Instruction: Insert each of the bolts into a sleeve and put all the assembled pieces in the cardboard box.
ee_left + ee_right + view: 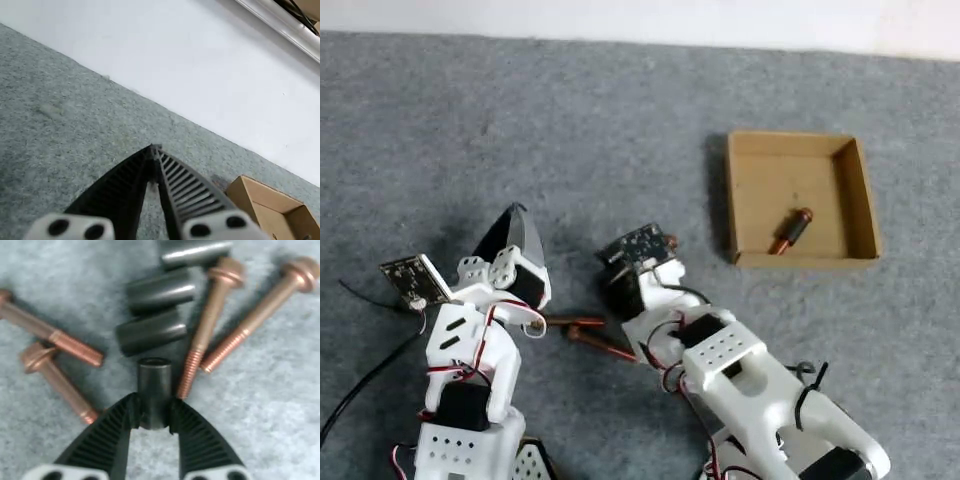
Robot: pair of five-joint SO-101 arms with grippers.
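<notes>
My right gripper (153,404) is shut on a dark sleeve (153,382), whose open end faces away from the wrist. Just beyond it on the grey mat lie three more dark sleeves (151,330) side by side. Two copper bolts (206,325) lie on one side of them and two more bolts (51,333) on the other. From above, the right arm (720,350) leans over this pile, and two bolts (572,322) stick out beside it. My left gripper (152,150) is shut and holds nothing, raised over bare mat (517,215). The cardboard box (745,195) holds one assembled piece (790,232).
The cardboard box (265,200) stands to the right of both arms, its near wall facing the right arm. Grey mat (570,130) stretches open behind the arms up to the white wall (720,20). Loose black cables (360,380) trail at the left arm's base.
</notes>
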